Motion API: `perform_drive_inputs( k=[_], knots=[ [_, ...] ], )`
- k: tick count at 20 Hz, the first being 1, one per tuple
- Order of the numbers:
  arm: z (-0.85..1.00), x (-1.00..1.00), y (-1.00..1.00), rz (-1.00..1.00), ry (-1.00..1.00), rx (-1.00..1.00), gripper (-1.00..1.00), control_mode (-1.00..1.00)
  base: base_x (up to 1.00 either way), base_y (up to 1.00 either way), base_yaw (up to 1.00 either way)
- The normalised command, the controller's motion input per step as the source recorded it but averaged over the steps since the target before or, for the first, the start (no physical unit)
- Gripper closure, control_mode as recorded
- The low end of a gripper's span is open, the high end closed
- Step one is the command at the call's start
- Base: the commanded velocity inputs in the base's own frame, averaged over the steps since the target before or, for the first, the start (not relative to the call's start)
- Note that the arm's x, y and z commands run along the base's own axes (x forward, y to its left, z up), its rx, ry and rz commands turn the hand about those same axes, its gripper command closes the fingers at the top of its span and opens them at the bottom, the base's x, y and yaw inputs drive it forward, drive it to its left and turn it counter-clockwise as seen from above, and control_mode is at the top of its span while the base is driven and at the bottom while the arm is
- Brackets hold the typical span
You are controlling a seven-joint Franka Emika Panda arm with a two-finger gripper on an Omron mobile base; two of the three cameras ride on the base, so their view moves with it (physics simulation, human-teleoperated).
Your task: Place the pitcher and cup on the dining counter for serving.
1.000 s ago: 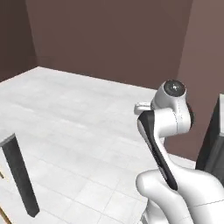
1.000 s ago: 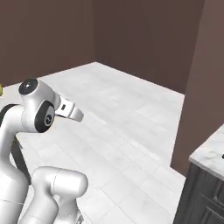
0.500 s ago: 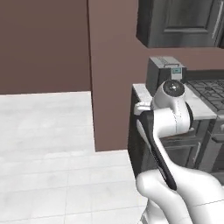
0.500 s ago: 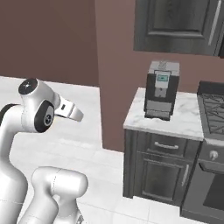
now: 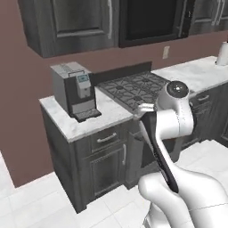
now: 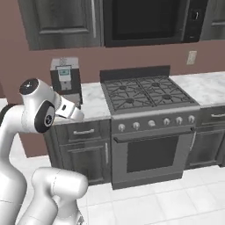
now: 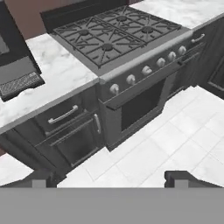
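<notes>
- The gripper (image 7: 109,177) is hanging empty, its fingertips (image 7: 41,177) standing wide apart above the floor before the stove (image 6: 147,99).
- Neither pitcher nor cup is appearing here.
- The glass pitcher will likely be heavy, slippery and sloshing; grasping mid-body, upright, seems best.

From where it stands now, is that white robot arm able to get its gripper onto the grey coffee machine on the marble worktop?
Probably not yet. The gripper hangs open out over the floor tiles, facing the gas stove; the grey coffee machine stands back on the marble worktop. Nothing blocks the way, though.
</notes>
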Motion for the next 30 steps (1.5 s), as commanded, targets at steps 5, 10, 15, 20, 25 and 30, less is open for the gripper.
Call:
perform_drive_inputs(
  k=[5,10,15,20,25,30],
  knots=[
    [0.0,0.0,0.0,0.0,0.0,0.0,-1.0,1.0,0.0,-0.96,-0.69],
    [0.0,0.0,0.0,0.0,0.0,0.0,-1.0,1.0,0.03,-1.0,-0.62],
    [0.0,0.0,0.0,0.0,0.0,0.0,-1.0,1.0,0.13,-1.0,-0.57],
    [0.0,0.0,0.0,0.0,0.0,0.0,-1.0,1.0,0.18,-0.89,-0.59],
    [0.0,0.0,0.0,0.0,0.0,0.0,-1.0,1.0,0.32,-0.89,-0.55],
    [0.0,0.0,0.0,0.0,0.0,0.0,-1.0,1.0,0.8,-0.58,-0.39]
  ],
)
